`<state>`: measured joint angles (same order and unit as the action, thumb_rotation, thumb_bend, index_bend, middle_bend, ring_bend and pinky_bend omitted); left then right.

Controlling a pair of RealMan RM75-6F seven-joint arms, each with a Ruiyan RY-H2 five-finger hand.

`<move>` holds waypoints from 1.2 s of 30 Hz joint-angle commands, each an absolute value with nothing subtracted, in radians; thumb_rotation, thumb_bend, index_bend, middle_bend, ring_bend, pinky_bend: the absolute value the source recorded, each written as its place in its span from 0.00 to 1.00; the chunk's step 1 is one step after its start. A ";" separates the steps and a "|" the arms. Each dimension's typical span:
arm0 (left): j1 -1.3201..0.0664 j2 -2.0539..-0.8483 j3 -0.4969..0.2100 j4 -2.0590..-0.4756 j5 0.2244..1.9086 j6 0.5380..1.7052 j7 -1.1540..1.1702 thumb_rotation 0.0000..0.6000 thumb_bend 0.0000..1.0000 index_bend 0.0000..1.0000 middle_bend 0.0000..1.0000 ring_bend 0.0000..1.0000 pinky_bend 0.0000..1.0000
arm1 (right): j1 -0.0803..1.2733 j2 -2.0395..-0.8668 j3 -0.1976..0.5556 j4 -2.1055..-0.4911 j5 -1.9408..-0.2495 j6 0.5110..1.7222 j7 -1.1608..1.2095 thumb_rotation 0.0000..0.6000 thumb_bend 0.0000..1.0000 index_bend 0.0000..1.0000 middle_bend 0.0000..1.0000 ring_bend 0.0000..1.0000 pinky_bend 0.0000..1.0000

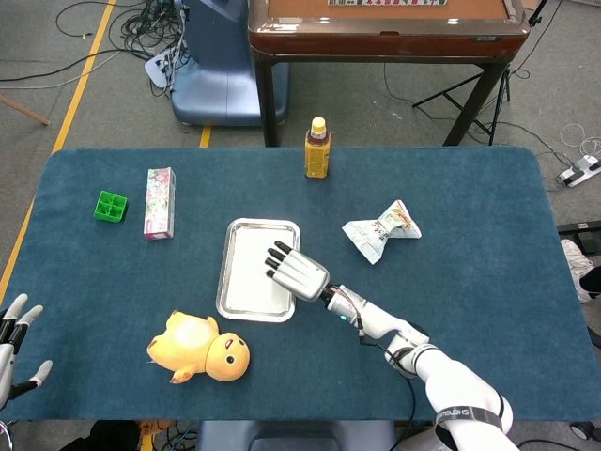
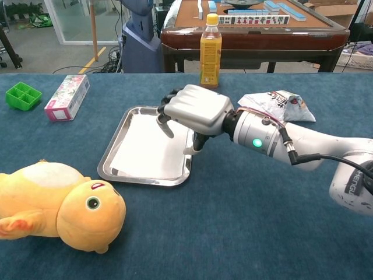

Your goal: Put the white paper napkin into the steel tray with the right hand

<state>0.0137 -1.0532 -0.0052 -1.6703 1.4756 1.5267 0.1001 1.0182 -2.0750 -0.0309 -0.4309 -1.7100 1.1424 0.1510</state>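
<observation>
The white paper napkin [image 2: 148,153] lies flat inside the steel tray [image 2: 109,158], filling most of its floor; in the head view the napkin [image 1: 250,272] shows as a pale sheet in the tray [image 1: 223,274]. My right hand [image 2: 195,109] hovers over the tray's right rim, fingers bent downward and apart, with nothing between them; the right hand [image 1: 296,270] covers the tray's right edge from above. At the table's near left corner my left hand [image 1: 13,336] hovers with spread fingers, holding nothing.
A yellow plush duck [image 2: 55,204] lies just in front of the tray. A crumpled snack bag [image 2: 278,104] sits behind my forearm, a drink bottle [image 2: 210,51] behind the tray. A pink box [image 2: 67,97] and a green block [image 2: 23,95] stand at the left.
</observation>
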 commanded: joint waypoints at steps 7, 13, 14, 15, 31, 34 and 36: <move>0.016 -1.051 -0.005 -1.673 1.479 1.532 0.100 1.00 0.22 0.15 0.02 0.08 0.03 | 1.010 -2.068 -0.024 -0.449 -1.701 1.149 0.138 1.00 0.03 0.52 0.35 0.21 0.23; 0.012 -1.048 -0.009 -1.671 1.478 1.529 0.096 1.00 0.22 0.15 0.02 0.08 0.03 | 0.966 -2.000 0.010 -0.542 -1.667 1.206 0.079 1.00 0.06 0.52 0.35 0.21 0.23; 0.010 -1.048 -0.012 -1.669 1.478 1.528 0.094 1.00 0.22 0.15 0.02 0.08 0.03 | 0.951 -1.970 0.019 -0.588 -1.654 1.210 0.046 1.00 0.09 0.51 0.35 0.21 0.24; 0.008 -1.049 -0.013 -1.667 1.477 1.527 0.093 1.00 0.22 0.15 0.02 0.08 0.03 | 0.938 -1.943 0.026 -0.632 -1.643 1.213 0.017 1.00 0.12 0.49 0.35 0.21 0.26; -0.041 -1.077 -0.041 -1.618 1.475 1.483 0.059 1.00 0.22 0.15 0.02 0.07 0.01 | 0.601 -1.321 0.031 -1.580 -1.409 1.335 -0.481 1.00 0.26 0.19 0.30 0.25 0.47; -0.049 -1.080 -0.044 -1.616 1.475 1.477 0.062 1.00 0.22 0.15 0.02 0.07 0.01 | 0.541 -1.260 0.019 -1.644 -1.399 1.391 -0.492 1.00 0.26 0.19 0.29 0.24 0.46; -0.056 -1.081 -0.045 -1.616 1.477 1.471 0.062 1.00 0.22 0.15 0.02 0.07 0.01 | 0.496 -1.215 0.009 -1.686 -1.391 1.430 -0.496 1.00 0.26 0.19 0.29 0.23 0.46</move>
<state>-0.0548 -1.0807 -0.0449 -1.6162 1.4766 1.4721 0.0621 0.5571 -1.2730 0.0253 -1.6263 -1.4221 1.3746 -0.4620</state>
